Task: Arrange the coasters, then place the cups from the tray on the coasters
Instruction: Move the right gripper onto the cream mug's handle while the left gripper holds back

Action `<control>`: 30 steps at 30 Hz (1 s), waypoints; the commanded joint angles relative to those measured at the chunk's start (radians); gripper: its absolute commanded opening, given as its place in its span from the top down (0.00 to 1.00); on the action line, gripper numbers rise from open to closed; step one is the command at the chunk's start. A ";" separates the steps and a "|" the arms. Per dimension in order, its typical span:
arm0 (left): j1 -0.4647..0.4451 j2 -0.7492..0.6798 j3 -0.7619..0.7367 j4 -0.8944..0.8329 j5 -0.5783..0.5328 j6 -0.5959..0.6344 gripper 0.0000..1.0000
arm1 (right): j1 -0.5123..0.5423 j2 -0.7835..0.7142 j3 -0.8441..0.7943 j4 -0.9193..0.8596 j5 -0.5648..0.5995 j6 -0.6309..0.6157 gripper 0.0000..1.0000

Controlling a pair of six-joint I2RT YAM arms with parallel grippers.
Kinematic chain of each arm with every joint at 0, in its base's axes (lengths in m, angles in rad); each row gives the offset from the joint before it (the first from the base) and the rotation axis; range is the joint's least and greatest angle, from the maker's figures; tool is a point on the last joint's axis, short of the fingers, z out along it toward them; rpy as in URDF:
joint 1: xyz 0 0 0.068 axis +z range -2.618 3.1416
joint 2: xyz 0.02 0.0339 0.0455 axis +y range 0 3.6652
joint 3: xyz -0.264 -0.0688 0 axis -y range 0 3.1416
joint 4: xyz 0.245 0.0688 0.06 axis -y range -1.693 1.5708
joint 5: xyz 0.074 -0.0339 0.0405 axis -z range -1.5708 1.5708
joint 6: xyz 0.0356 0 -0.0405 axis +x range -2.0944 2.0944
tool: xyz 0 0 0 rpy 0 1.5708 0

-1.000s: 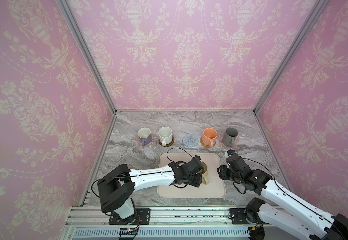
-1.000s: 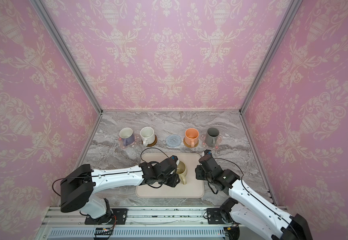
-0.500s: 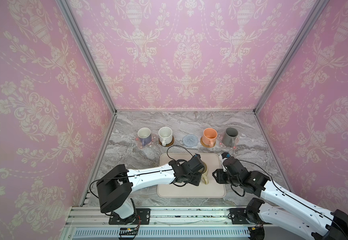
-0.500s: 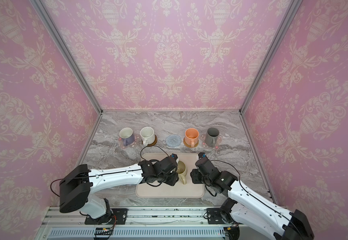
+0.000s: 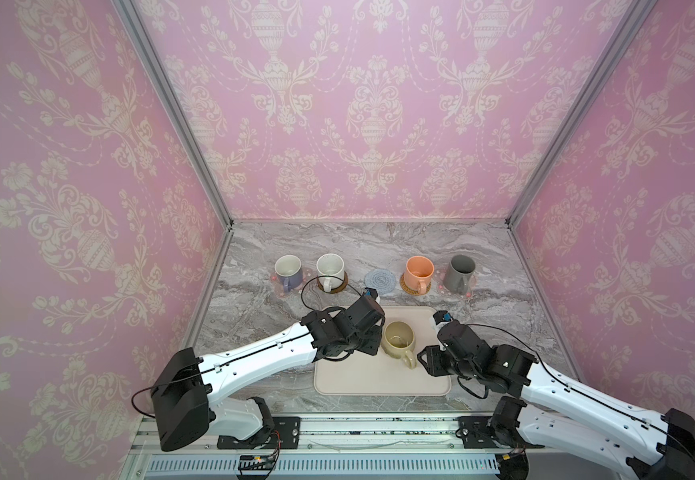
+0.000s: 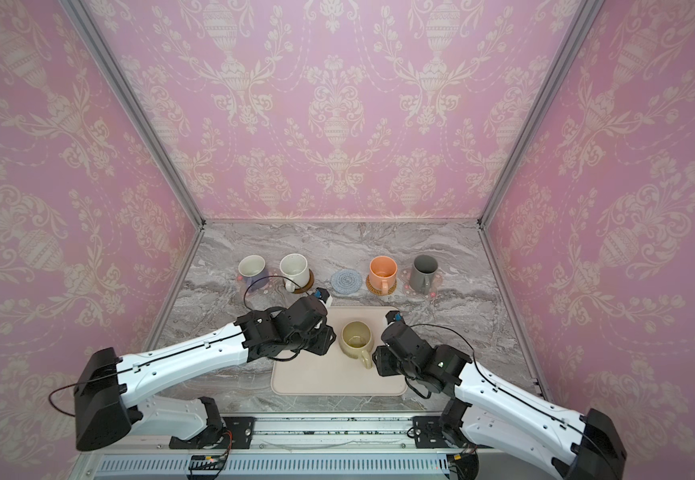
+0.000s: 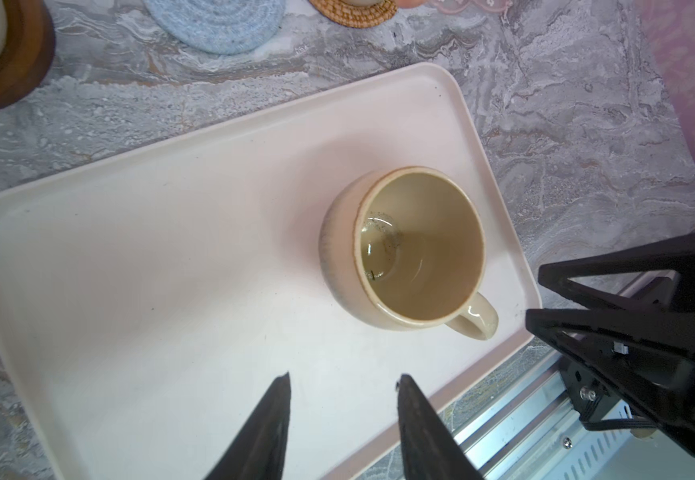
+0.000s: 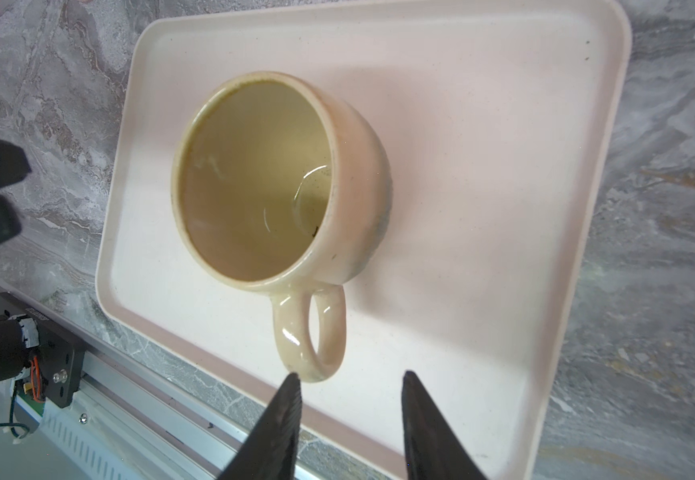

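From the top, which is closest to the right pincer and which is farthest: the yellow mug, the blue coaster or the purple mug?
From the right pincer, in a top view:
1. Yellow mug, just beside it on the tray.
2. Blue coaster, middle of the back row.
3. Purple mug, far left end of that row.

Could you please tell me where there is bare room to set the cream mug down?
The blue coaster, between the white mug and orange mug, is bare. So is the marble behind the mug row. Crowded: the tray around the cream mug, flanked by the left arm and right arm.
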State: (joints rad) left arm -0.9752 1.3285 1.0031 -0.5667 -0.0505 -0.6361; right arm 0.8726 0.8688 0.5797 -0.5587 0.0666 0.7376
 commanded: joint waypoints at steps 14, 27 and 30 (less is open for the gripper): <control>0.050 -0.103 -0.076 -0.047 -0.038 0.019 0.54 | 0.115 0.270 0.171 -0.027 0.132 -0.036 0.58; 0.057 -0.103 -0.103 -0.020 -0.029 0.010 0.54 | 0.144 0.373 0.198 -0.035 0.154 -0.047 0.58; 0.056 -0.101 -0.108 -0.010 -0.027 0.007 0.54 | 0.144 0.390 0.198 -0.031 0.166 -0.044 0.58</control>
State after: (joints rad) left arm -0.9257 1.2430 0.9112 -0.5842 -0.0631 -0.6357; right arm 1.0088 1.2476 0.7517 -0.5655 0.1993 0.7071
